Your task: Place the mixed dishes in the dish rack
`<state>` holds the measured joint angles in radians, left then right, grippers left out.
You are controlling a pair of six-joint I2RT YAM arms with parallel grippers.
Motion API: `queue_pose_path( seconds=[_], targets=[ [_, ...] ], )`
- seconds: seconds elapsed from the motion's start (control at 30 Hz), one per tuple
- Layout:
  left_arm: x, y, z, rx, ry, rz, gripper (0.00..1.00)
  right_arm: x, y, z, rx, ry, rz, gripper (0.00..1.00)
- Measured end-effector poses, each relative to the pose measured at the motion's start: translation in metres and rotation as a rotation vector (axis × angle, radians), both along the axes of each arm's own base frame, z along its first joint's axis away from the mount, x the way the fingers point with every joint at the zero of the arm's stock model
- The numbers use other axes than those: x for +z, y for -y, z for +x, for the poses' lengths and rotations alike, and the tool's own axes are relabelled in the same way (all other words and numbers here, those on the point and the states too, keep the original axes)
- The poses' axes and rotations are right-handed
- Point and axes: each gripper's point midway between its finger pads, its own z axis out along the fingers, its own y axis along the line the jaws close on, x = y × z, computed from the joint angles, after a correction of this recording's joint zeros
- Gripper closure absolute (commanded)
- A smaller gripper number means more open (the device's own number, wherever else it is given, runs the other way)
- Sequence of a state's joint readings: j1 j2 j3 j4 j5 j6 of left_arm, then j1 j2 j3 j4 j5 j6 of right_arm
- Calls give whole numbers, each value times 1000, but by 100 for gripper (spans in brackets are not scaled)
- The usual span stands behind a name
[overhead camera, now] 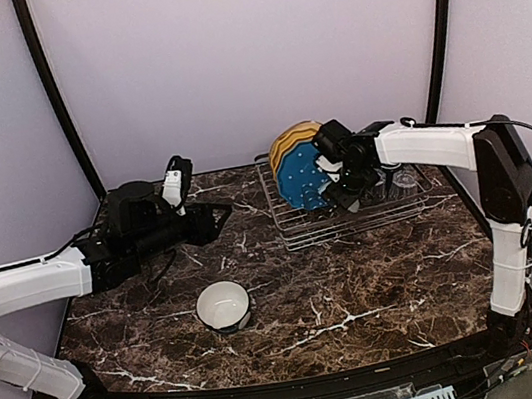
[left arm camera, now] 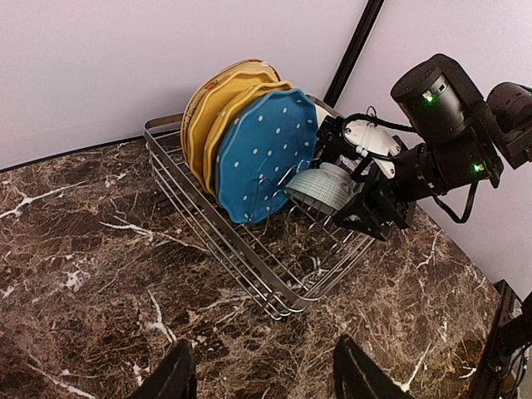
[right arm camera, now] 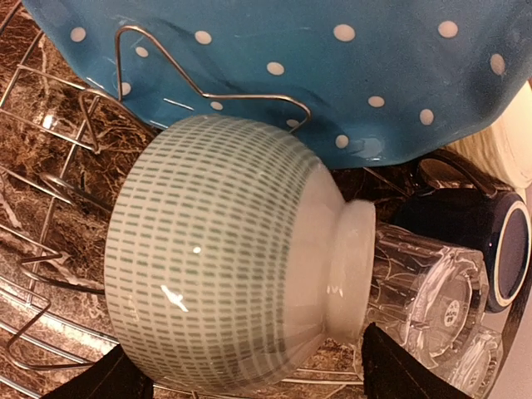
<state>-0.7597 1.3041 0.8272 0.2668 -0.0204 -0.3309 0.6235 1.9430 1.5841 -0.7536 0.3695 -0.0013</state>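
Note:
My right gripper [overhead camera: 345,185] is inside the silver wire dish rack [overhead camera: 376,220]. It is opening around the mint-green bowl [right arm camera: 224,258], which lies on its side with one finger at its rim and one at its foot, just in front of the blue dotted plate [right arm camera: 291,66]. That plate [left arm camera: 266,154] stands upright in the rack with the yellow plates [left arm camera: 218,104] behind it. The clear glass tumbler [right arm camera: 424,283], navy mug [right arm camera: 495,241] and cream mug [right arm camera: 507,141] sit right of the bowl. My left gripper [left arm camera: 262,370] is open and empty, above the table left of the rack.
A white bowl with a dark base [overhead camera: 224,304] sits upright on the brown marble table [overhead camera: 362,296], near the middle front. The rack's near corner [left arm camera: 287,303] is just ahead of my left fingers. Purple walls and black poles ring the table.

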Motion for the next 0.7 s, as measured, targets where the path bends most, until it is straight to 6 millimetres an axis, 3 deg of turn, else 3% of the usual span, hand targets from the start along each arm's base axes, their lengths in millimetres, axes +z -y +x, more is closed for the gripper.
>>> queue_pose_path(
  seconds=[0.37,0.5,0.7],
  targets=[
    [-2,-5,0,17,6,22,45,2,-5,0,4,3,22,3],
    [-13,-10,-1,28,-17,75,45,6,-10,-4,15,-4,43,2],
    [-34,-27,-8,41,-127,222,44,35,-23,-24,71,25,148,2]
  ],
)
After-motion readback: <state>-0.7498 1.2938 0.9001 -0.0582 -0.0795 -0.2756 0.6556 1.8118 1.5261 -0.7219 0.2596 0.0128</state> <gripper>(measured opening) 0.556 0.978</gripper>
